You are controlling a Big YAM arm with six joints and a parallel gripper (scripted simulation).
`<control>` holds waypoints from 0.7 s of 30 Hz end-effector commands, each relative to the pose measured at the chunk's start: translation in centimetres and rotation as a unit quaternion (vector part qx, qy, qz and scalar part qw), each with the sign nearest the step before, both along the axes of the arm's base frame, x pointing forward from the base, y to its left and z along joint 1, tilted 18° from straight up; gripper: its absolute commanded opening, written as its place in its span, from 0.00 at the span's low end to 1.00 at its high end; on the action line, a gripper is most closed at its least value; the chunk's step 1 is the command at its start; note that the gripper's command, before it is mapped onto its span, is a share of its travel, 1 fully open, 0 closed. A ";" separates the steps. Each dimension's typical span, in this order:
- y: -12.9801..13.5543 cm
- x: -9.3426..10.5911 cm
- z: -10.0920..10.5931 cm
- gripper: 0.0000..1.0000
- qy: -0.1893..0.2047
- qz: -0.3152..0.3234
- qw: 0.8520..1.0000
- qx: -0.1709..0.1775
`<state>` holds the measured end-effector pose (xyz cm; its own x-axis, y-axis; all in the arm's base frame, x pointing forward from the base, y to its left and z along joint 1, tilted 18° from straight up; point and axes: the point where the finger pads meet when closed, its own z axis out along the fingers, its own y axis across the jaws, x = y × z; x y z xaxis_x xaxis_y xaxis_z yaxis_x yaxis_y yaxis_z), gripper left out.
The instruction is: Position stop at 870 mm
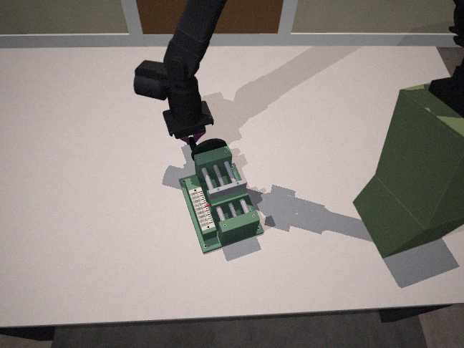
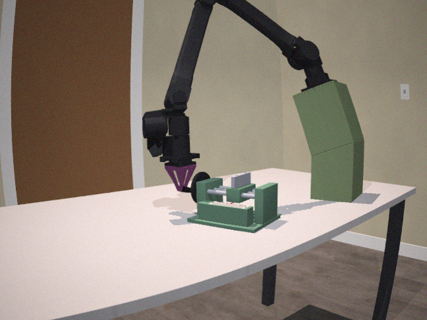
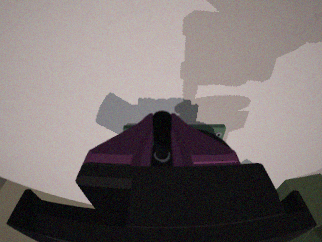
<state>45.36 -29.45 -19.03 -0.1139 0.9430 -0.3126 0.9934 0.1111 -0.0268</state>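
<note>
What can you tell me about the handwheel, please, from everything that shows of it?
The handwheel is a black disc, matte-looking, standing upright on edge against the outer face of the green fixture's end block. A short black handle sticks out from its face, off-centre, and the gripper's purple fingers are closed on it. How far the wheel is turned, I cannot tell.
</note>
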 end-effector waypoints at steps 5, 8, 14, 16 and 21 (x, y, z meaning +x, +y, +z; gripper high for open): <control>0.6 3.3 3.3 0.06 -0.033 0.008 0.999 -0.011; 1.3 1.9 3.2 0.06 -0.020 0.008 1.000 -0.005; 1.6 1.1 4.3 0.06 -0.020 0.008 1.000 -0.005; 1.6 1.1 4.3 0.06 -0.020 0.008 1.000 -0.005; 1.6 1.0 4.4 0.06 -0.020 0.009 1.000 -0.005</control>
<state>44.70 -28.87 -17.05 -0.1121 0.9429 -0.3138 0.9936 0.1106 -0.0225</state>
